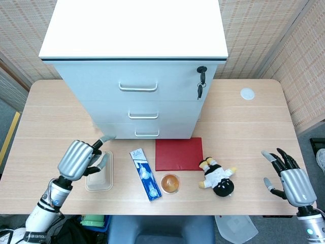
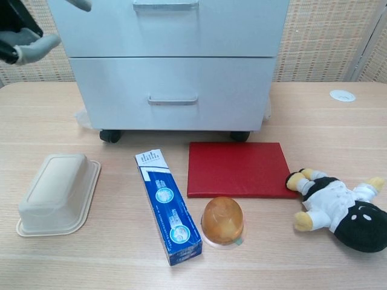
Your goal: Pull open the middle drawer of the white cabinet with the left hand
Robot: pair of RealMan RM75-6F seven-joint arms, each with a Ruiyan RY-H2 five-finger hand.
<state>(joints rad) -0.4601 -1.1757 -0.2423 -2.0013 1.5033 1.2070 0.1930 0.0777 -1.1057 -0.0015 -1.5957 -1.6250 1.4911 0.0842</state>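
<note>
**Fingers spread, middle drawer closed**

Fingers (image 1: 105, 138) of the left hand (image 1: 80, 158) were seen apart, nothing held, above the beige tray (image 1: 99, 182) and near the white cabinet (image 1: 137, 66). Its middle drawer (image 1: 143, 112) was noted closed, handle (image 1: 143, 116) untouched. The right hand (image 1: 290, 179) was recorded at the surface (image 1: 244, 127) edge, fingers splayed, empty. A toothpaste box (image 1: 145, 174), red book (image 1: 179, 153), jelly cup (image 1: 170, 183) and plush doll (image 1: 218, 179) were logged in front.

light: bright, even, diffuse | shadows: faint, soft | glare: none | focus: sharp in both views
</note>
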